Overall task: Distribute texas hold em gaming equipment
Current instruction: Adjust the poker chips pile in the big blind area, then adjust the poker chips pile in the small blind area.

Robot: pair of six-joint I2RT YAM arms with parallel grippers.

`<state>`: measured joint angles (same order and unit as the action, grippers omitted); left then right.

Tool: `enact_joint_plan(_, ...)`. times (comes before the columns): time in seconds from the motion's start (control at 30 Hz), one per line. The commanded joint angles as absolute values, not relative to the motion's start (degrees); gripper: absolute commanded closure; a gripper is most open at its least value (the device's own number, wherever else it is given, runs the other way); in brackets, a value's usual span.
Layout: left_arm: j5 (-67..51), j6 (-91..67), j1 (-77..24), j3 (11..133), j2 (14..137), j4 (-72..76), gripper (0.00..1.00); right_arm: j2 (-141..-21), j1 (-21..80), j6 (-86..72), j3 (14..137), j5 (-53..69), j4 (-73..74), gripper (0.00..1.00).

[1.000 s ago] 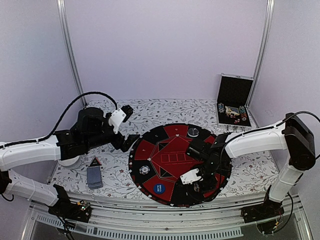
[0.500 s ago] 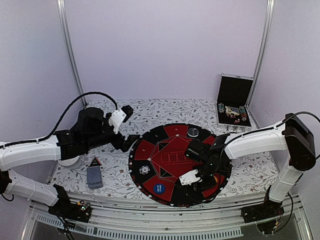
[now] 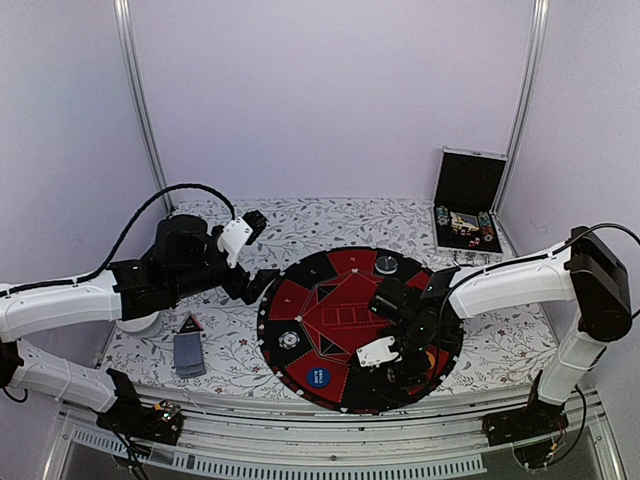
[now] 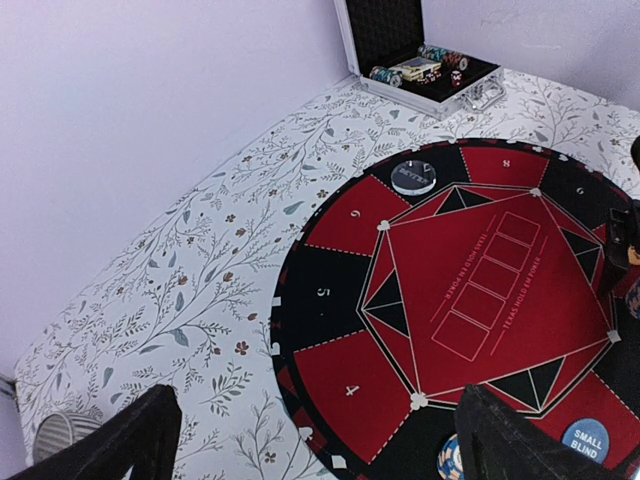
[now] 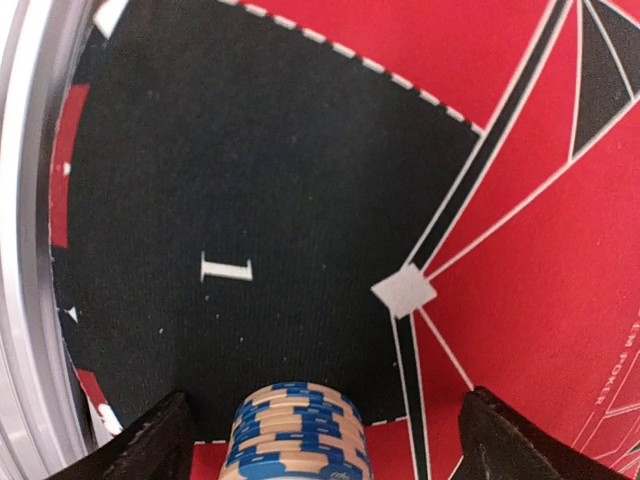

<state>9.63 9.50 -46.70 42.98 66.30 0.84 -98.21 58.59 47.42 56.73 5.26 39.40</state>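
Chip stack (image 5: 297,432) at seat 1 of mat (image 5: 250,150).
Right hand (image 5: 325,400) apart, straddling it untouched; any sideways drift on lift-off could topple the stack.

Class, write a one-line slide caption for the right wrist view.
Right gripper, open, straddles a stack of blue-striped poker chips on the poker mat, near its black segment marked 1.

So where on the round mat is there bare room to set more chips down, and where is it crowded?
Bare on the mat: its central red field and sectors 4, 5, 6, between the dark disc and the blue disc; also sector 1 beyond the chip stack. Crowded: the near right, around the right gripper.
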Motion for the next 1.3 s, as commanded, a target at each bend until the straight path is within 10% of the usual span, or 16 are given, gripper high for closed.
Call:
enact_joint_plan(0.0,9.31,9.92,-46.43,42.38,66.5,0.44,0.02,-98.55,59.1,47.12,56.01,4.31,40.89,0.01)
enact_joint_plan(0.47,9.81,10.1,-46.49,42.32,66.62,0.61,0.02,-81.52,58.24,35.91,68.5,3.24,19.64,0.01)
enact_joint_plan(0.63,9.8,10.11,-46.47,42.28,66.53,0.65,0.02,-80.97,48.78,15.76,78.85,-11.57,18.39,0.01)
enact_joint_plan(1.27,10.37,10.09,-46.41,42.1,66.7,0.8,0.02,-87.28,15.51,-12.85,77.3,-7.04,31.7,0.05)
